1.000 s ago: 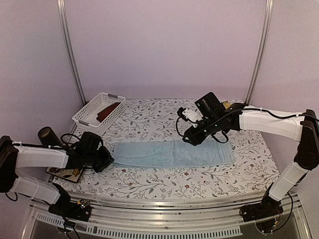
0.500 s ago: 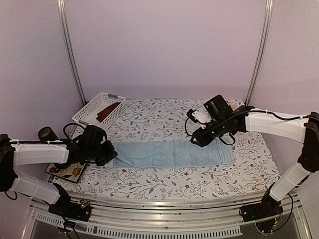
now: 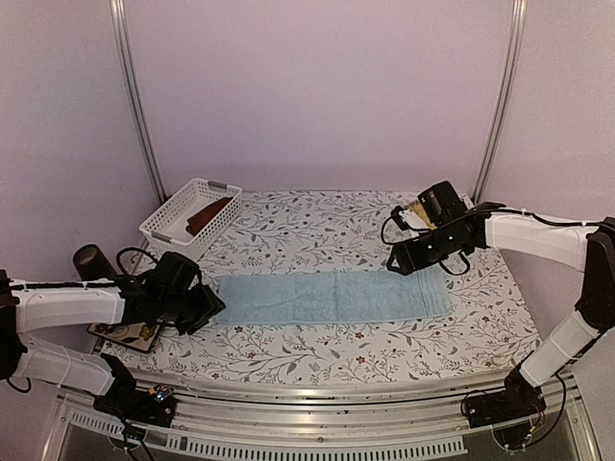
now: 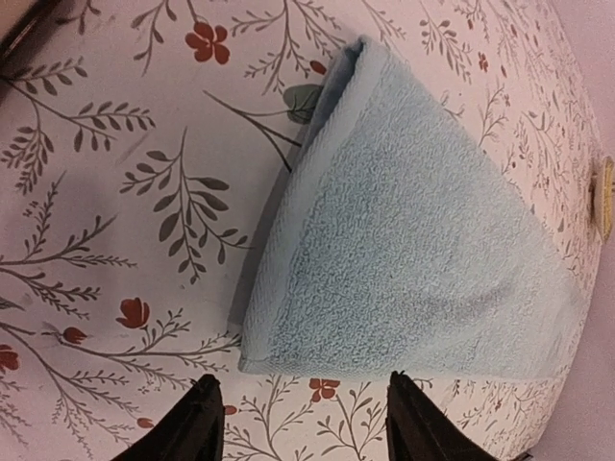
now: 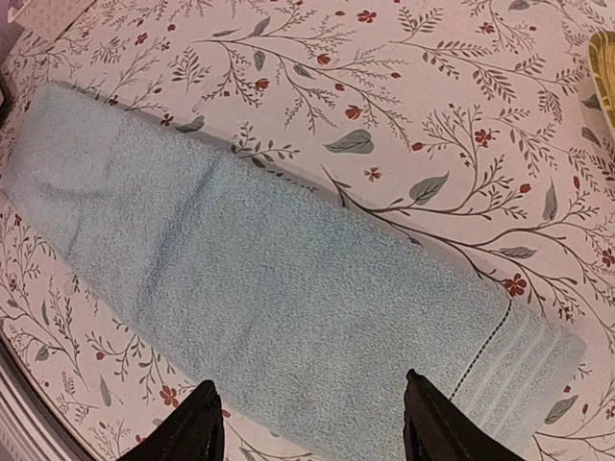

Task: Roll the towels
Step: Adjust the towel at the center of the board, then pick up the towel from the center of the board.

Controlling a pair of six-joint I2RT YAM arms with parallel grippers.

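The pale blue towel (image 3: 332,296) lies flat in a long folded strip across the middle of the table. Its left end (image 4: 413,259) sits just ahead of my left gripper (image 4: 303,403), which is open with nothing between its fingers. In the top view the left gripper (image 3: 213,305) stands at that end of the towel. My right gripper (image 5: 309,403) is open and hovers above the right part of the blue towel (image 5: 269,288), apart from it. The top view shows the right gripper (image 3: 399,261) over the strip's far edge. The rust-red towel (image 3: 209,213) lies in the white basket (image 3: 168,230).
A yellow woven mat (image 3: 423,206) lies at the back right behind the right arm, and its edge (image 5: 605,67) shows in the right wrist view. A dark floral tray (image 3: 125,333) sits under the left forearm. A floral cloth (image 3: 288,230) covers the table.
My left gripper has opened and pulled slightly back from the towel's left end. The right arm has moved right along the towel, and its jaws stand a little wider.
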